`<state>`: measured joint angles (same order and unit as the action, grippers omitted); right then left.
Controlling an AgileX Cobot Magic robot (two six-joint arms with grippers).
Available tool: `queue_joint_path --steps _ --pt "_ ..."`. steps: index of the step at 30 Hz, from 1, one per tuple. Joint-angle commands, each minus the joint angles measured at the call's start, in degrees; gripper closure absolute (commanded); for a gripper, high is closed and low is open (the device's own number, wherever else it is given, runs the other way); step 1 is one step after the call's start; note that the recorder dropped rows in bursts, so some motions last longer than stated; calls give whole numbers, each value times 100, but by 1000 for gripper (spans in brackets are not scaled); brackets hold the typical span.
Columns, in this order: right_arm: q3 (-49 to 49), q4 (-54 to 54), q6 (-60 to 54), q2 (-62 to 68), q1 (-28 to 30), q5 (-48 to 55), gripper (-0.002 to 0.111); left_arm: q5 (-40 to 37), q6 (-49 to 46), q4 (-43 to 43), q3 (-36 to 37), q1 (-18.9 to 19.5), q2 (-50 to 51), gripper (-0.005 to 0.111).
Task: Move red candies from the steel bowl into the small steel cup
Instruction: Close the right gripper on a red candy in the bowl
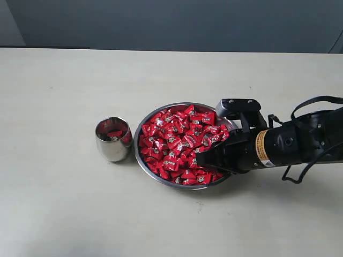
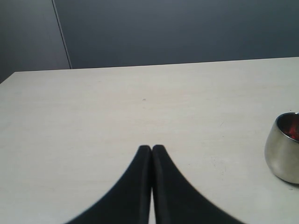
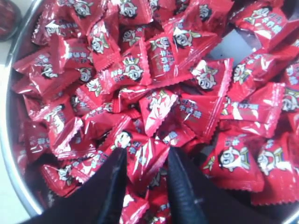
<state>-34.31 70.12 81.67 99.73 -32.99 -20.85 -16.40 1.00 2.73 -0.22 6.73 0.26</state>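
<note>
Heaps of red candies [image 1: 177, 144] fill the steel bowl [image 1: 137, 152] almost to the rim, and the small steel cup [image 1: 110, 151] stands upright just beside it on the table [image 1: 64, 214], with a little red already showing inside. The right gripper [image 3: 147, 151] is down in the near side of the pile, its fingers drawn in to a part-open gap with no candy held in it, and the candies beyond the fingertips look loose rather than pinched. The left gripper [image 2: 152, 148] is closed with nothing in it and sits well above bare table, with the cup off to one side of it. Each candy should be light, with a slick, crinkly wrapper around a firmer middle. A hold across the plump centre ought to be safer than one on the flat crimped ends, which would likely fold or slide out. Neighbouring candies overlap the chosen one and may drag along or spill over the rim. The cup's mouth is narrow, so a release close above it seems wise.
</note>
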Motion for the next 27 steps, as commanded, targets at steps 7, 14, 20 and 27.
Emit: queue_joint_path --steps 7,14,20,27 --pt "-25 -14 -2 10 18 90 78 11 9 -16 22 3 -26 106" --pt "-25 -126 -2 10 18 55 78 11 9 -16 22 3 -26 106" --pt "-25 -125 15 146 18 -214 78 11 9 -16 22 3 -26 106" --pt "-35 -267 -169 260 18 -154 78 11 9 -16 22 3 -26 106"
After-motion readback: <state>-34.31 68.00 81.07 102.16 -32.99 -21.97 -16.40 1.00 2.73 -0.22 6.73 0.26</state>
